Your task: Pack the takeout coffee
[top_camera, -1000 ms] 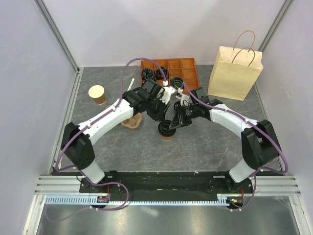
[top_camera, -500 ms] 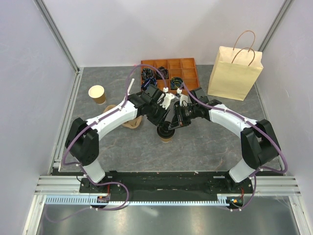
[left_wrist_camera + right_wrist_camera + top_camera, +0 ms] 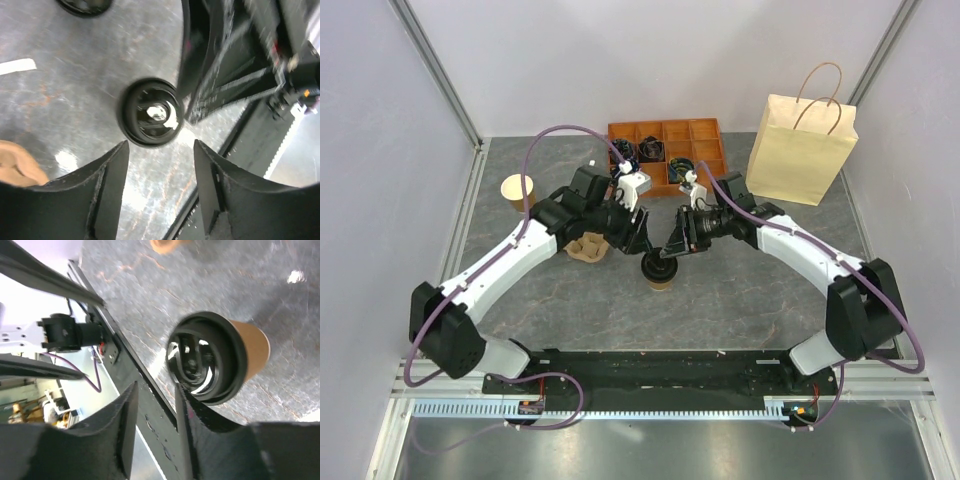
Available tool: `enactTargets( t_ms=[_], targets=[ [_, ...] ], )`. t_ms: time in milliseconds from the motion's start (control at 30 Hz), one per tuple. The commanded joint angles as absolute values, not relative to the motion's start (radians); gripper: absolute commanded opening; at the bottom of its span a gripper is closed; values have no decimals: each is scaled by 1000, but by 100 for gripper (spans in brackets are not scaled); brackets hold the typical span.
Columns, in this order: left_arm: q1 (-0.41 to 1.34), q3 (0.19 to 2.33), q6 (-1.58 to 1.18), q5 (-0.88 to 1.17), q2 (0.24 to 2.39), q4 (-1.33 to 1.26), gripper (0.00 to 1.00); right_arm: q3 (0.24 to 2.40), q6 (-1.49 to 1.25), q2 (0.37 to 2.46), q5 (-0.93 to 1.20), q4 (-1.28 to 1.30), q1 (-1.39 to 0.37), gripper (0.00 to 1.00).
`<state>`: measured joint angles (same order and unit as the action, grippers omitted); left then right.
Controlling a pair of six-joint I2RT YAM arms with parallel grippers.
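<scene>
The takeout coffee (image 3: 659, 270), a brown paper cup with a black lid, stands upright on the grey table. It also shows in the left wrist view (image 3: 150, 119) and the right wrist view (image 3: 212, 357). My left gripper (image 3: 637, 234) is open and empty just left of and above the cup; in its own view (image 3: 160, 165) the lid lies beyond the fingertips. My right gripper (image 3: 672, 247) is open (image 3: 155, 390), beside the cup. One finger (image 3: 186, 410) lies at the lid's rim; nothing sits between the jaws. The paper bag (image 3: 800, 150) stands upright at the back right.
A lidless brown cup (image 3: 518, 191) stands at the back left. A tan pulp carrier (image 3: 588, 247) lies left of the coffee, under the left arm. An orange compartment tray (image 3: 665, 126) with black lids sits at the back centre. Walls enclose three sides.
My left arm has risen a little, and its gripper is now clear of the lid. The right gripper stays beside the cup. The cup has not moved.
</scene>
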<state>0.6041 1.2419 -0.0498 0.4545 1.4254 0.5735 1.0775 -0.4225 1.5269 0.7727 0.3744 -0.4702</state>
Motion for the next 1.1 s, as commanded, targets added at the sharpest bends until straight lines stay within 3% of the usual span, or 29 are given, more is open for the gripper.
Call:
enactTargets(
  t_ms=[0, 233, 567, 1067],
  targets=[
    [615, 1163, -12, 526, 1367, 522, 64, 1129, -384, 1447, 741, 380, -468, 46],
    [615, 1085, 26, 543, 1318, 515, 68, 1037, -340, 1439, 657, 462, -463, 47],
    [615, 977, -146, 594, 1402, 398, 65, 991, -382, 1505, 663, 420, -465, 48],
    [606, 1132, -130, 465, 1621, 334, 55, 1052, -420, 1620, 632, 342, -426, 45]
  ],
)
